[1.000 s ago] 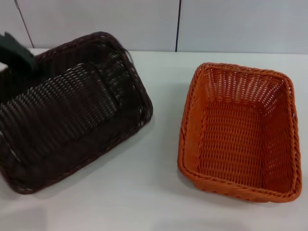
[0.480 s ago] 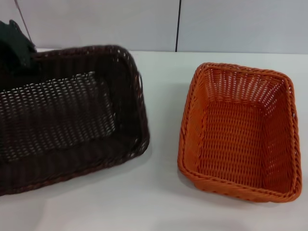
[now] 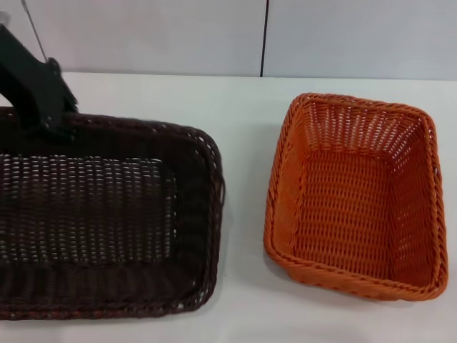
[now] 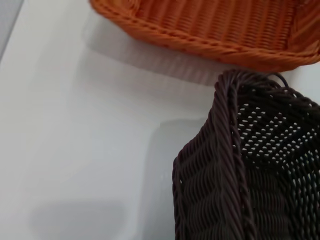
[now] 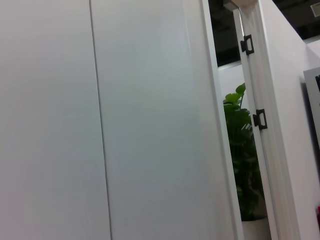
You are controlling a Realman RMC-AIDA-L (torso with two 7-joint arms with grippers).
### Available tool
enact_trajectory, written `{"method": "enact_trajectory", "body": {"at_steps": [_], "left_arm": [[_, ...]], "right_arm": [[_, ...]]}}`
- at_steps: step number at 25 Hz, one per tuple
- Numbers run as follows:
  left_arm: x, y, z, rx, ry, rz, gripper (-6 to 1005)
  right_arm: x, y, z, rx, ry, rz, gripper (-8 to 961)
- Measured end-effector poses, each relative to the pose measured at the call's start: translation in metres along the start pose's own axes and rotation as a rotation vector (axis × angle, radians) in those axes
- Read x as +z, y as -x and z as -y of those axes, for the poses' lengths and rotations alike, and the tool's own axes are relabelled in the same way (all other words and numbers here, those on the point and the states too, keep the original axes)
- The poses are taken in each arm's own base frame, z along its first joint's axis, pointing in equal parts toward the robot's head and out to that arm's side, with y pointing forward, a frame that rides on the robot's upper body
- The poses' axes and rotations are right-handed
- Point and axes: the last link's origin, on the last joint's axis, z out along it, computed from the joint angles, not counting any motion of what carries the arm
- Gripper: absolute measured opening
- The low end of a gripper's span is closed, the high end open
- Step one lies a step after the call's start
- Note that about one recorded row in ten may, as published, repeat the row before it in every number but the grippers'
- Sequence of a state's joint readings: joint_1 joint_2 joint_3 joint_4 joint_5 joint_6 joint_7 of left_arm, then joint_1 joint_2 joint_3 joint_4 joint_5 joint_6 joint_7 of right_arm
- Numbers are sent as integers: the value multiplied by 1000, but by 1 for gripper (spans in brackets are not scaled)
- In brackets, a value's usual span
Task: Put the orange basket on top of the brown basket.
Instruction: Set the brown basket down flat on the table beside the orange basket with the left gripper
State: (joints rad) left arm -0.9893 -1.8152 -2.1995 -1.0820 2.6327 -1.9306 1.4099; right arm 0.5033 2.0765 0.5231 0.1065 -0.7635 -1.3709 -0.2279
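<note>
The left hand (image 3: 43, 107) grips the far rim of the brown basket (image 3: 107, 214) at the desk's (image 3: 243, 300) left edge, its fingers nearly closed; the orange basket (image 3: 357, 193) sits alongside toward the right edge, nearer the unseen right hand.

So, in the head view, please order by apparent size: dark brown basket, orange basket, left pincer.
1. Dark brown woven basket, though it is nearer the camera and cropped.
2. Orange woven basket.
3. Black left pincer, smallest.
</note>
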Motion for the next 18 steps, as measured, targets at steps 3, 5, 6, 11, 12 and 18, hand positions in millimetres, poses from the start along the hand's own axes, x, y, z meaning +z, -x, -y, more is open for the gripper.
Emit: {"method": "enact_trajectory", "body": {"at_steps": [3,5,6,11,12,18], "left_arm": [[7,-10,0,35,5,-18,180],[11,-12,0,42,5,-24,180],[19,-18,1,52,8,-35,180],[45,-29,3,66,5,-47,181],[49,-31,3,70,1,-50,181],[77,-37,6,102,-19,-43,181]], "right_arm": [[-1,0,-1,0,3,-1,772],[-1,0,-1,-1,6,0,772],[-1,0,-1,-1,7,1,772],[-1,0,-2,2,9,2,772],[-1,0,-1,1,9,3,773],[-1,0,3,-8,3,6,772]]}}
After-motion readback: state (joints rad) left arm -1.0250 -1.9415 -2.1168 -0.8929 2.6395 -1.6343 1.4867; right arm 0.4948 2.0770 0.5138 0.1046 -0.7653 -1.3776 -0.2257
